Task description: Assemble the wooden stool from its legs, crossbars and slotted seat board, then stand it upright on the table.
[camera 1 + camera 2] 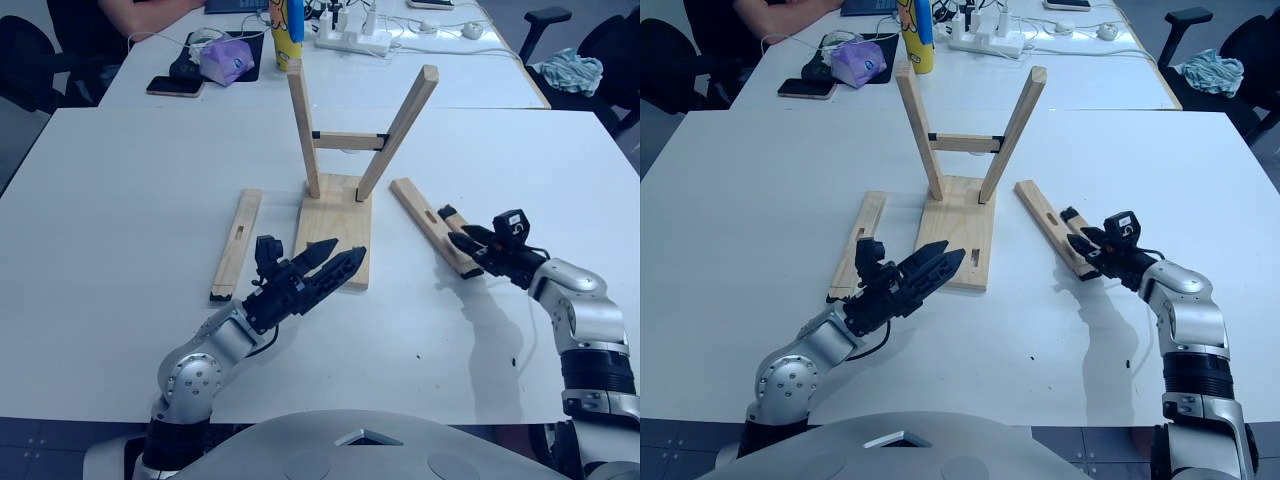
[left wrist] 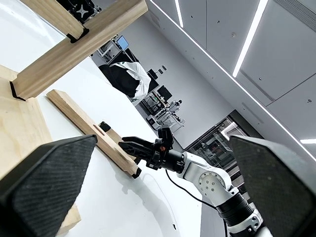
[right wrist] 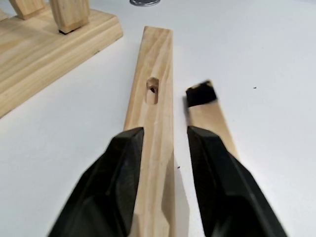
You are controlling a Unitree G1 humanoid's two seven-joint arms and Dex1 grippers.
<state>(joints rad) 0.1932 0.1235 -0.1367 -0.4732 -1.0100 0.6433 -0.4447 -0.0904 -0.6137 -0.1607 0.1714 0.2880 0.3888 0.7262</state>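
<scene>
The slotted seat board (image 1: 335, 235) lies flat mid-table with two legs (image 1: 303, 125) (image 1: 398, 130) standing in it, joined by a crossbar (image 1: 350, 141). One loose leg (image 1: 237, 243) lies to its left and another (image 1: 428, 220) to its right, beside a short crossbar (image 3: 210, 116). My left gripper (image 1: 348, 250) hovers open over the board's near end, its pads (image 2: 49, 182) wide apart. My right gripper (image 1: 458, 240) is open, its fingers (image 3: 116, 182) straddling the near end of the right loose leg (image 3: 154, 113).
A second table behind holds a phone (image 1: 176, 86), a purple pouch (image 1: 228, 58), a yellow bottle (image 1: 288, 30) and a power strip (image 1: 352, 40). White tabletop (image 1: 130, 200) stretches wide on both sides of the stool parts.
</scene>
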